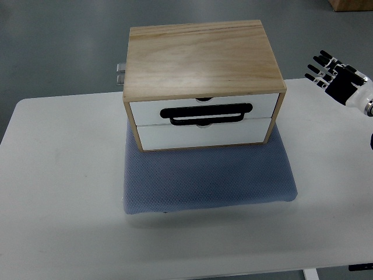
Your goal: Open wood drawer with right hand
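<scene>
Fingers: the right hand's fingers (pixel 322 64) are spread and extended, black-tipped, pointing up and to the left; they grip nothing.
Right hand (pixel 338 79): enters from the right edge, hovering above the far right part of the table, well apart from the wood drawer box; palm black, wrist white.
Left hand: not in view.
Wood drawer box (pixel 201 81): light wooden cabinet standing upright on the rear half of the pad, its front facing the camera.
Upper drawer (pixel 204 107): white front, flush with the wooden frame, closed.
Lower drawer (pixel 204 133): white front, also flush and closed.
Handle (pixel 207 112): black loop standing out from the upper drawer's front; untouched.
Pad (pixel 207 178): blue-grey textured mat under the box, extending forward of it on the table.
Table (pixel 64 192): white, bare around the pad.
Metal fitting (pixel 120 74): small grey part protruding from the box's left rear side; its nature cannot be told.
</scene>
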Controlling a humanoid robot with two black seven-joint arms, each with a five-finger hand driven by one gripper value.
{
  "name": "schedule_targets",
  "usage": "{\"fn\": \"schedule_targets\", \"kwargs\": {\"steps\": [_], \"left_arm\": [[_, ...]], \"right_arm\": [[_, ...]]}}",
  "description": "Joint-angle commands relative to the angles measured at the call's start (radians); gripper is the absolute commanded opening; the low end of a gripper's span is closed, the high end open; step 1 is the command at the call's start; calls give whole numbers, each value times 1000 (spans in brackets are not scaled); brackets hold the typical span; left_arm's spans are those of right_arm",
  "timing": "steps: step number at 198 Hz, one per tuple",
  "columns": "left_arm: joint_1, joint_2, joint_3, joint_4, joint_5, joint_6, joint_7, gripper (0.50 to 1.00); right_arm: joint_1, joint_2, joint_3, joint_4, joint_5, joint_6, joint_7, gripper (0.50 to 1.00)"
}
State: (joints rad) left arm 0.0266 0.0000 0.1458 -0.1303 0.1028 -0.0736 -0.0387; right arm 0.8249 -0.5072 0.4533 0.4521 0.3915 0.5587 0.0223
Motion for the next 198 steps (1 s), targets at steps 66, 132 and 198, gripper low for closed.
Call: {"fn": "schedule_targets", "kwargs": {"steps": [66,132,198], "left_arm": [[0,0,0,0,0,0,0,1000],[0,0,0,0,0,0,-1,1000],[0,0,0,0,0,0,0,1000]], "right_arm": [[45,-249,-252,234,-276,-112,265,954],[289,-525,-552,530,-399,-105,479,954],[373,-617,-390,746,-638,52,516,954]]}}
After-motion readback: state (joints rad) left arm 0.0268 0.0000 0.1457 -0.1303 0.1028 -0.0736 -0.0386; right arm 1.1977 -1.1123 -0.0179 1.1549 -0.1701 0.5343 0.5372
